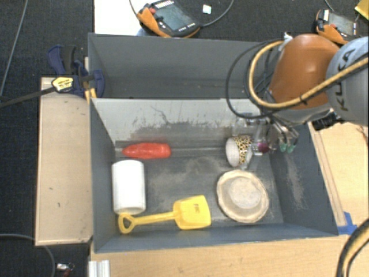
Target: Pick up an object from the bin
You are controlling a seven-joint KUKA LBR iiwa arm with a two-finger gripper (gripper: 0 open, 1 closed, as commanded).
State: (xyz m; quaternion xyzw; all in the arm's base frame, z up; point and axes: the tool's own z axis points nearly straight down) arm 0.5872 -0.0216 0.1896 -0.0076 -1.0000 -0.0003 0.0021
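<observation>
Over the scuffed grey bin floor (193, 175), the claw (262, 145), spread or pinched I cannot tell, hangs beside a leopard-spotted object (239, 150).

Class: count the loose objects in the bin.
5: red piece back left, white cylinder left, yellow scoop front, round dish right, spotted cup beside gripper; arm may hide others.

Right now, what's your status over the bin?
Gripper low, far right of the bin, beside a small white leopard-spotted object. Grasp unconfirmed. Round beige dish close in front of it; yellow toy shovel, white roll, red oblong further left.
</observation>
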